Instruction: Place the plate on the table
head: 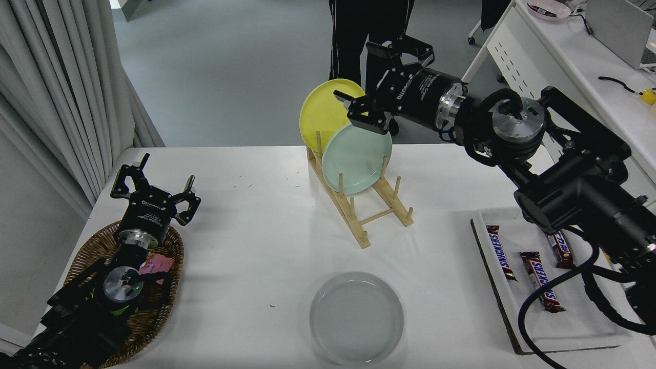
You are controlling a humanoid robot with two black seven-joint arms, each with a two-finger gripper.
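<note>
The pale grey-white plate (pixel 356 318) lies flat on the white table (pixel 246 205), near its front edge at the centre. My right gripper (pixel 359 77) is open and holds nothing. It hangs high at the back, far from that plate. Its lower finger (pixel 366 120) is in front of the yellow plate (pixel 320 115) and at the top rim of the mint green plate (pixel 356 161). Whether it touches either plate I cannot tell. My left gripper (pixel 169 169) is parked open at the lower left.
The yellow and mint plates stand upright in a wooden rack (pixel 371 215). A wicker basket (pixel 169 256) with a pink item lies under the left arm. A tray (pixel 558 333) with Snickers bars is at the right. A person (pixel 353 36) stands at the far side. A white desk (pixel 564 56) stands at the upper right.
</note>
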